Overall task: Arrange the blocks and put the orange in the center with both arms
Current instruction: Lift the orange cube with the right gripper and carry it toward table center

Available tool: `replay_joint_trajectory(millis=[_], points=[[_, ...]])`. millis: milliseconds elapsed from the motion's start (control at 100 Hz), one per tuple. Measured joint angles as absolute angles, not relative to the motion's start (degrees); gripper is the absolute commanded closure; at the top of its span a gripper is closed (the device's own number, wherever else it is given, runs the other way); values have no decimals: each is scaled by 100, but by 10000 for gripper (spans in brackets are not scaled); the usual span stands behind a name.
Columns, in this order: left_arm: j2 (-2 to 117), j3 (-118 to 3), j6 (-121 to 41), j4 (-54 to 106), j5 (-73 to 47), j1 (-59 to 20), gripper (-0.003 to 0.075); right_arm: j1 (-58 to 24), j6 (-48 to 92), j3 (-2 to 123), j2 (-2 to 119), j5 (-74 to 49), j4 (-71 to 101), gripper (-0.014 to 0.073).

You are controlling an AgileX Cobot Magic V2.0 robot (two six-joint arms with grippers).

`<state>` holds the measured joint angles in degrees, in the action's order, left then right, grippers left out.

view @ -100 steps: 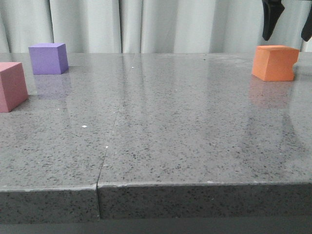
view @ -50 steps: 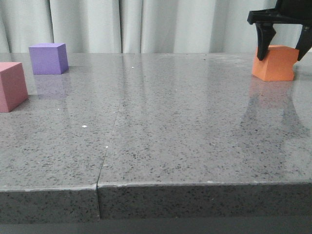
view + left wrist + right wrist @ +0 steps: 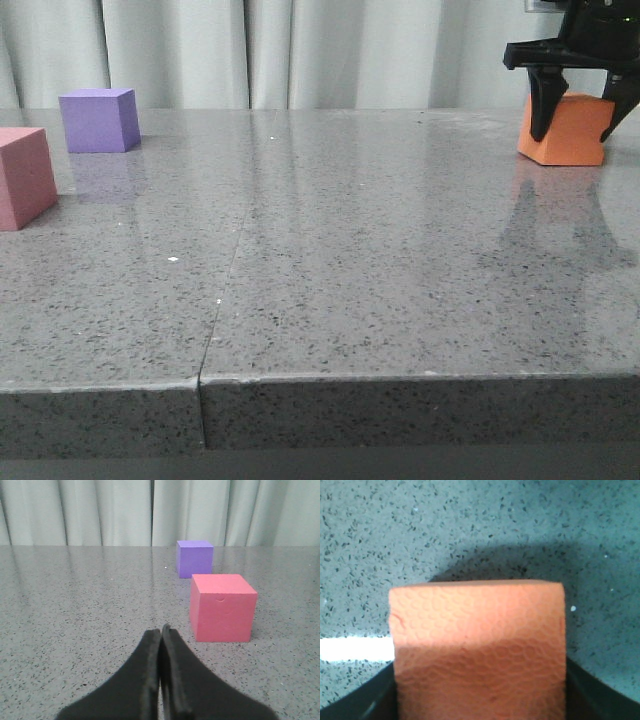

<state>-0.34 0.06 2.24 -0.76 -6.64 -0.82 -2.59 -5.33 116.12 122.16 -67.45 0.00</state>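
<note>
A broad speckled grey stone table (image 3: 330, 250), polished enough to mirror the blocks, carries three matte foam cubes: the pink-red cube (image 3: 25, 177) at the near left edge, the purple cube (image 3: 98, 120) behind it, and the orange cube (image 3: 568, 129) at the far right. The black right gripper (image 3: 575, 108) straddles the orange cube, fingers against its pebbled sides. The left gripper (image 3: 160, 635) rests pinched together beside the pink-red cube.

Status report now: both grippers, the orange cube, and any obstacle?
Right gripper astride orange cube, grip not confirmed. Left gripper shut, empty, near pink-red cube. Table centre unobstructed.
</note>
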Motion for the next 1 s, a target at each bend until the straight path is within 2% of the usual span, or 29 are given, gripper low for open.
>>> replay_joint_trajectory(millis=[340, 510, 1000], points=[[-34, 6, 224, -76, -664, -82, 741, -259, -545, 11676, 12216, -6905, 98, 256], [-34, 6, 224, -76, -664, -82, 741, -395, -607, 12127, 12197, -7100, 163, 256], [-34, 6, 224, -76, -664, -82, 741, -1897, -1747, 12565, 12084, -7127, 217, 256]])
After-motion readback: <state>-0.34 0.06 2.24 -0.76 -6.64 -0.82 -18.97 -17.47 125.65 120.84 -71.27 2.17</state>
